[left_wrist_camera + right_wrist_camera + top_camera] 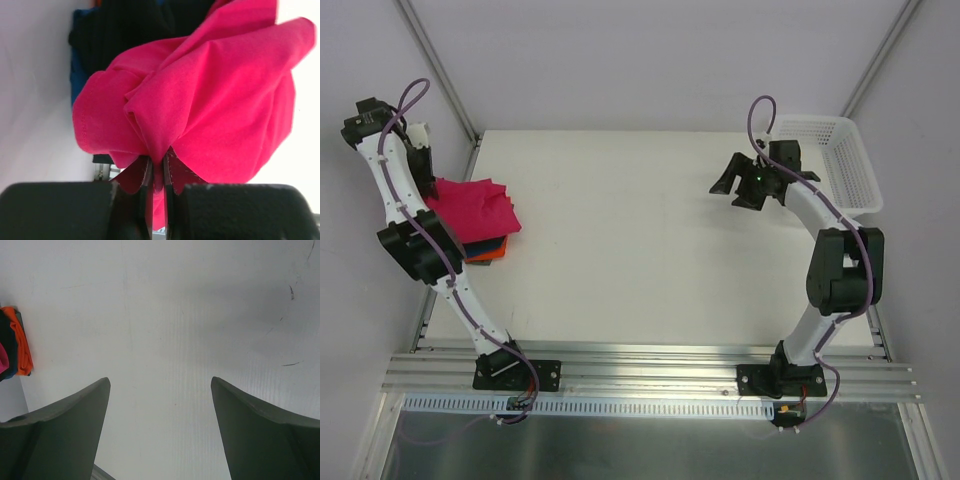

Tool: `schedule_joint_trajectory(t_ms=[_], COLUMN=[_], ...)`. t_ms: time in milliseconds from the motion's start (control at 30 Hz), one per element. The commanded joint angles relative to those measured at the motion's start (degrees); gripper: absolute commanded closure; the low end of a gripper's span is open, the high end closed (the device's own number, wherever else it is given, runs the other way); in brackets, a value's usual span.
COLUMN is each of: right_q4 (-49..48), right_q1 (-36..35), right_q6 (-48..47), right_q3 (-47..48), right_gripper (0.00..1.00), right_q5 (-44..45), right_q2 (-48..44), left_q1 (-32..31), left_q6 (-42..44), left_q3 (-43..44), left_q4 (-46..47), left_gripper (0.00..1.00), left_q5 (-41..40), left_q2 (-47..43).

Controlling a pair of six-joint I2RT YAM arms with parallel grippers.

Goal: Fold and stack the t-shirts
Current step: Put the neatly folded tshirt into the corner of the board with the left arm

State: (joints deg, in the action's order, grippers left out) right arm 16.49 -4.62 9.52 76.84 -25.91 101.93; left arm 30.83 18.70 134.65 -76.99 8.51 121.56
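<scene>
Closest to my left wrist camera, the left claw (157, 166) pinches a bunched fold of the crimson-pink t-shirt (215, 100), which is draped over the folded stack (488, 251) at the left edge of the surface (640, 260). The right claw (160, 382) hangs spread, well apart. The cloth looks limp and light; I'd grip it at the hem corners.

Bright even light is flooding the table (640, 230), casting faint shadows, while glare is bleaching the left wrist view at three o'clock.
</scene>
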Motion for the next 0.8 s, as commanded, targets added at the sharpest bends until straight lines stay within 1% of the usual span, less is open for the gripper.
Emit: schedule_joint_trajectory(t_ms=[0, 233, 400, 433, 467, 500, 533, 567, 600, 633, 667, 767], right_q4=[-1.29, -1.02, -0.85, -0.85, -0.76, -0.76, -0.76, -0.76, -0.67, -0.67, -0.58, -0.06], right_q1=[0.75, 1.19, 1.72, 1.9, 2.07, 2.25, 2.42, 2.77, 3.13, 3.22, 3.56, 4.0], right_q6=[-0.99, -0.9, -0.82, -0.73, -0.9, -0.82, -0.9, -0.99, -1.25, -1.52, -2.04, -4.24], right_q3=[-0.64, -1.16, -2.04, -2.13, -2.48, -2.74, -2.92, -3.18, -3.36, -3.54, -3.71, -3.54], right_gripper=[0.14, 0.14, 0.14, 0.14, 0.14, 0.14, 0.14, 0.13, 0.13, 0.13, 0.11, 0.08], right_q5=[-0.9, -0.98, -1.07, -1.16, -1.16, -1.16, -1.16, -1.16, -1.07, -0.98, -0.72, 0.33], right_q2=[-4.02, -4.72, -5.43, -5.77, -5.95, -6.21, -6.65, -6.83, -7.01, -7.27, -7.71, -8.32], left_q1=[0.2, -2.0, -5.95, -6.65, -7.27, -8.23, -8.85, -9.38, -10.43, -10.96, -11.49, -13.86], left_q6=[-1.91, -2.53, -2.53, -2.7, -2.96, -3.75, -4.11, -4.37, -4.37, -4.37, -4.29, -3.93], left_q3=[4.21, 7.91, 9.31, 9.32, 9.32, 9.23, 9.31, 9.4, 9.58, 10.01, 10.89, 11.78], left_q4=[-4.93, -2.03, -0.09, 0.26, 0.87, 1.14, 1.4, 1.84, 2.02, 2.28, 3.15, 6.4], left_gripper=[1.0, 1.0, 1.0, 0.97, 0.59, 0.4, 0.28, 0.15, 0.11, 0.03, 0.01, 0.01], left_q5=[-6.75, -12.02, -15.54, -17.37, -17.91, -18.27, -19.14, -19.15, -19.32, -20.02, -21.25, -21.96], left_q2=[0.96, 6.58, 8.78, 9.22, 9.48, 9.4, 9.23, 9.05, 8.87, 8.52, 8.35, 5.98])
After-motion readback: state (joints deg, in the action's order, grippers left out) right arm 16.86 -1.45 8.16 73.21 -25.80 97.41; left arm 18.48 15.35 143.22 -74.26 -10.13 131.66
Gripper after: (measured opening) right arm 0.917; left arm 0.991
